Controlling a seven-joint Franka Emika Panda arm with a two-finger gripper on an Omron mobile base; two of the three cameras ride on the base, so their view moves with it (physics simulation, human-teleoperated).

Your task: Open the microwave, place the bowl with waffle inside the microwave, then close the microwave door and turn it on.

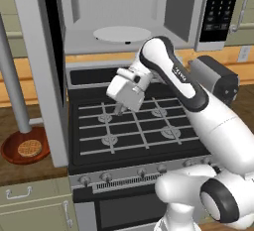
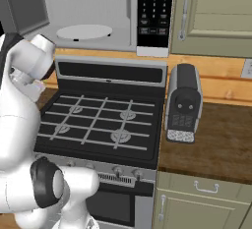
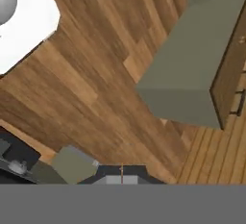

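The microwave door (image 1: 37, 61) stands open, the bowl (image 1: 25, 148) with its waffle (image 1: 29, 148) waits on the counter, and the closed, empty gripper (image 1: 119, 109) hovers over the stove (image 1: 129, 126).

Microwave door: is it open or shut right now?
Open. The microwave door is swung out to the left, and the white turntable inside the microwave is exposed.

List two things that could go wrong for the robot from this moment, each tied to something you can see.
1. The open microwave door stands between the gripper and the bowl; the arm may strike it while reaching across.
2. The waffle lies loose in the shallow bowl, so a tilted lift could slide it out.
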